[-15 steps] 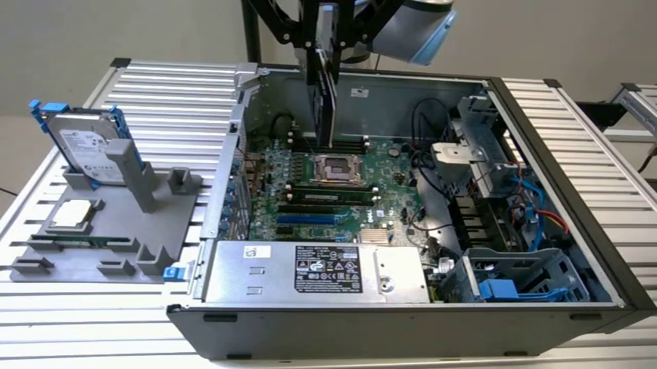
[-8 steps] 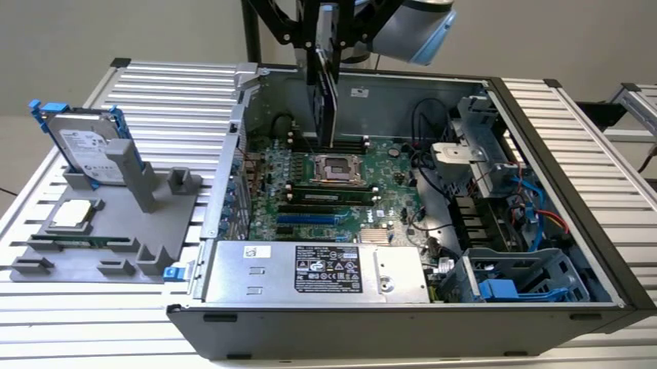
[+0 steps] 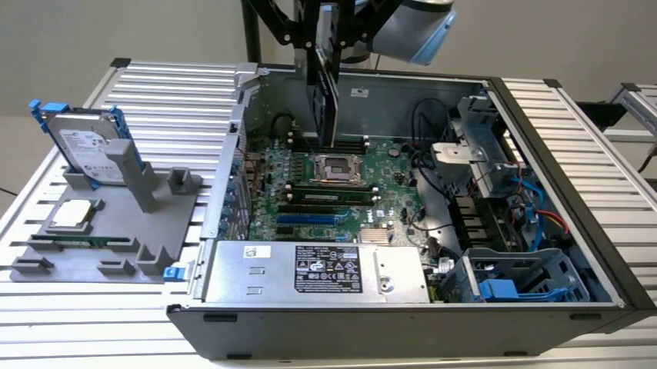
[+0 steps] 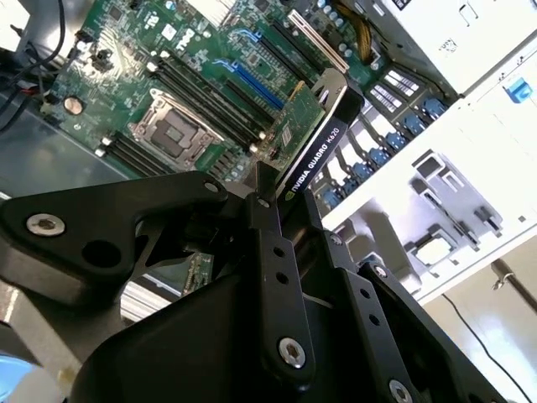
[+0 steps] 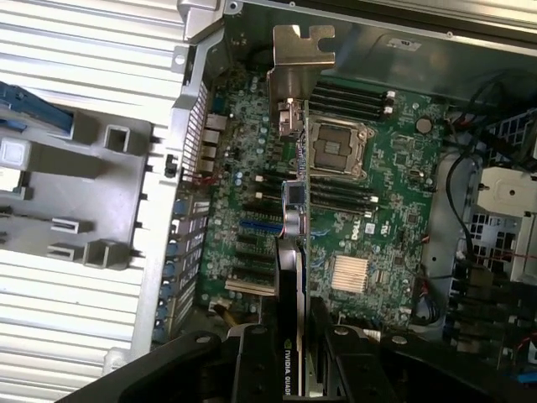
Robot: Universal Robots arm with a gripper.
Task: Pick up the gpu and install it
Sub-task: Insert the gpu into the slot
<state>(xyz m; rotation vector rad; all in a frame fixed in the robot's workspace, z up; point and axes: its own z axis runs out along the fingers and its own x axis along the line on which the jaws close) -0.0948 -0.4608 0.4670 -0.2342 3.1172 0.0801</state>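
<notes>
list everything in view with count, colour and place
gpu: 1, green with black cooler, held on edge over the motherboard
computer case: 1, dark grey, open, on the table
motherboard: 1, green, inside the case
power supply: 1, silver, inside the case, beside the motherboard
hard drive: 1, silver in blue frame, standing on the fixture
fixture: 1, grey, on the table at the exterior view's left
table: 1, silver slats, beneath the case
gripper: 1, black, shut on the gpu
</notes>
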